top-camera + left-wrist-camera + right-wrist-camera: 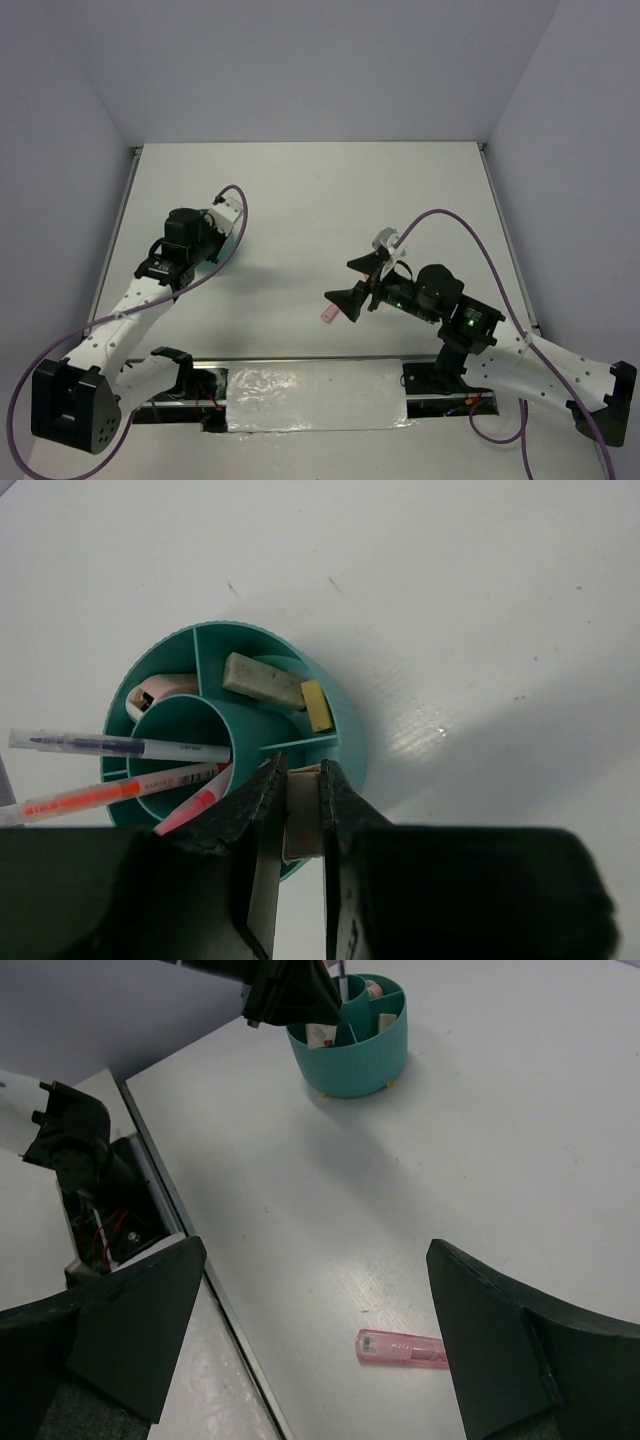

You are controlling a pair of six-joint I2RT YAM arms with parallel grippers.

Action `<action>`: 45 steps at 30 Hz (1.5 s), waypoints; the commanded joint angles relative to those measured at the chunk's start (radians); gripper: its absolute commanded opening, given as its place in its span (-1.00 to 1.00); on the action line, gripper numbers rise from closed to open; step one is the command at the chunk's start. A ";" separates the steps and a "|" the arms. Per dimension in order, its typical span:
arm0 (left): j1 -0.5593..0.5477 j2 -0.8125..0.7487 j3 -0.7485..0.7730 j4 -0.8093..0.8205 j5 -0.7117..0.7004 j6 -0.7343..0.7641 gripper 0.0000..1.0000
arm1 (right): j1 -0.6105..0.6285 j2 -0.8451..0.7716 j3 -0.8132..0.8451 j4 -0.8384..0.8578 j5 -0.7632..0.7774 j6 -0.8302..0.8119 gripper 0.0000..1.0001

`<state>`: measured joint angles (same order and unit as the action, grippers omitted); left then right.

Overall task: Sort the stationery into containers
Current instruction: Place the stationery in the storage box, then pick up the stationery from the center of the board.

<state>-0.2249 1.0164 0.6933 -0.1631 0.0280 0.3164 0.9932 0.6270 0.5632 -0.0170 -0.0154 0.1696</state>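
The teal organiser [345, 730] holds a grey eraser [262, 680], a yellowish eraser [317, 705], a pale pink eraser [160, 692], a thin grey pen [120, 746], an orange pen [110, 795] and a pink pen [195, 810]. My left gripper [302, 770] is shut on a tan eraser [303, 815], held just over an outer compartment at the organiser's near rim. In the right wrist view the organiser [350, 1055] stands far off under the left gripper [300, 1000]. My right gripper [315, 1250] hangs open above a short pink pen [400, 1348] lying on the table [328, 317], partly behind its right finger.
The table's near edge has a metal rail and a strip of silvery tape [315, 395]. An opening with wires [100, 1230] lies beside the left arm's base. Grey walls close the table at the back and sides.
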 commanded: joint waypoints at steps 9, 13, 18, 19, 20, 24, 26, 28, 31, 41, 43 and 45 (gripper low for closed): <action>0.039 0.068 -0.001 0.154 -0.080 -0.008 -0.60 | 0.002 -0.105 -0.006 -0.034 -0.020 -0.022 0.99; 0.044 0.065 -0.006 0.154 -0.095 -0.037 -0.31 | 0.001 -0.087 0.000 -0.029 -0.014 -0.021 0.99; 0.044 0.005 -0.014 0.154 -0.115 -0.063 0.03 | 0.002 -0.041 0.021 -0.040 0.012 0.004 0.99; 0.044 -0.004 -0.012 0.154 -0.117 -0.074 0.08 | 0.004 -0.035 0.026 -0.043 0.014 0.020 1.00; 0.044 -0.013 -0.009 0.154 -0.115 -0.077 0.98 | 0.002 -0.026 0.030 -0.044 0.047 0.033 1.00; 0.041 -0.074 0.056 0.105 -0.109 -0.120 0.99 | 0.002 0.067 0.050 -0.073 0.184 0.155 0.99; 0.039 -0.110 0.100 0.041 -0.123 -0.193 0.99 | 0.002 0.143 0.096 -0.174 0.264 0.318 0.99; 0.038 -0.130 0.178 -0.059 -0.232 -0.390 0.99 | 0.004 0.282 0.135 -0.388 0.470 0.635 0.99; 0.041 -0.128 0.296 -0.247 -0.263 -0.588 0.99 | 0.042 0.450 0.138 -0.458 0.581 0.935 0.99; 0.036 -0.489 0.103 -0.280 -0.188 -0.635 0.99 | 0.219 1.115 0.630 -1.058 0.747 1.490 1.00; 0.036 -0.486 0.103 -0.280 -0.159 -0.631 0.99 | 0.232 1.178 0.697 -1.092 0.730 1.499 0.99; 0.035 -0.457 0.110 -0.289 -0.137 -0.629 0.99 | 0.237 1.220 0.705 -1.068 0.720 1.493 0.96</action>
<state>-0.1856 0.5270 0.7910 -0.4686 -0.1455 -0.2901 1.2163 1.8030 1.2346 -0.9123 0.6437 1.5402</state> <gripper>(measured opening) 0.993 0.987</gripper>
